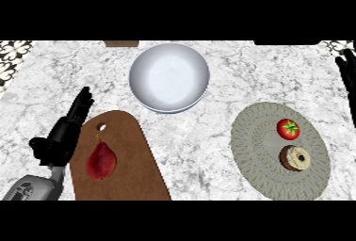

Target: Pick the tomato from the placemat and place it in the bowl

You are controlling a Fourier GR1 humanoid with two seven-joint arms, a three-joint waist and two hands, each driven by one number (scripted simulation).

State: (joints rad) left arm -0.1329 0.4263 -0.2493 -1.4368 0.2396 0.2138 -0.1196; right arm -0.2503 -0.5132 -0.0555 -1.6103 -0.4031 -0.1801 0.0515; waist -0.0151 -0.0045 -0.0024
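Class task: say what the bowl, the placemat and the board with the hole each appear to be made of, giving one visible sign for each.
Bowl: likely glazed ceramic; smooth, pale, softly shaded. Placemat: seemingly woven fibre; grey with concentric ribbed rings. Board: probably wood; plain matt brown.

The left robot hand (66, 129) shows at the lower left of the frame, its grey forearm coming in from the lower left corner. Its black fingers (83, 101) are straight and held together, pointing up and a little to the right (the thumb sticks out to the left, lower down). The right robot hand (346, 66) shows only at the upper right edge, fingers up, resting.
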